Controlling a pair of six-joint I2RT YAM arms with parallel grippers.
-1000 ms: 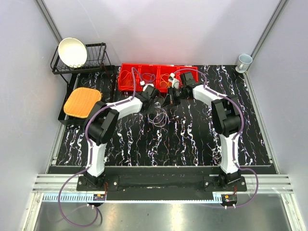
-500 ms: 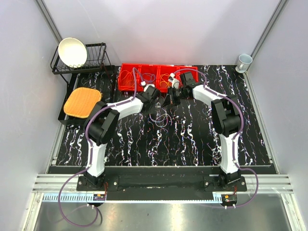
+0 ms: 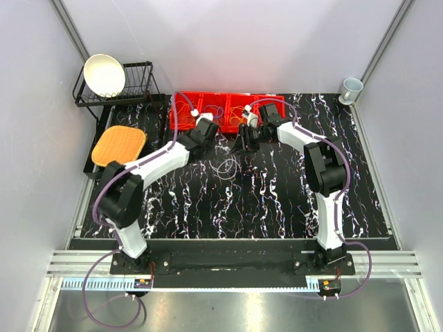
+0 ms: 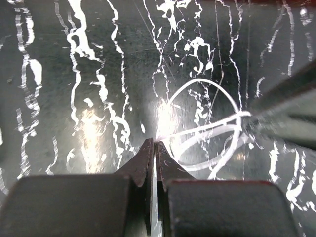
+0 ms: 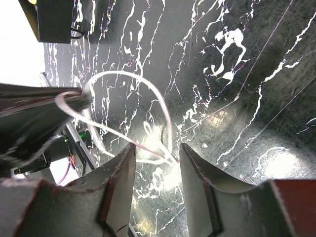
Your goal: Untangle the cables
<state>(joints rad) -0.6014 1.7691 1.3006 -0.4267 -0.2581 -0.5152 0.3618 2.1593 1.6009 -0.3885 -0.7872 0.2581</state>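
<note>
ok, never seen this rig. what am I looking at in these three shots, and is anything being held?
Two robot arms are bolted at the table's near edge. The wide shot looks down from above; the other two come from cameras on each wrist. Above the black white-veined tabletop hangs a thin pale cable loop; red plastic bins behind hold more. The left gripper is shut, apparently pinching part of that loop. The right gripper stands open beside it, holding nothing.

Right claw (image 5: 158, 146): fingers apart, low over black white-veined desk (image 5: 247, 74). Pale cable (image 5: 148, 81) loops above desk, one bend in gap between fingertips. Other end meets dark blurred shape (image 5: 29, 113) at left.
</note>
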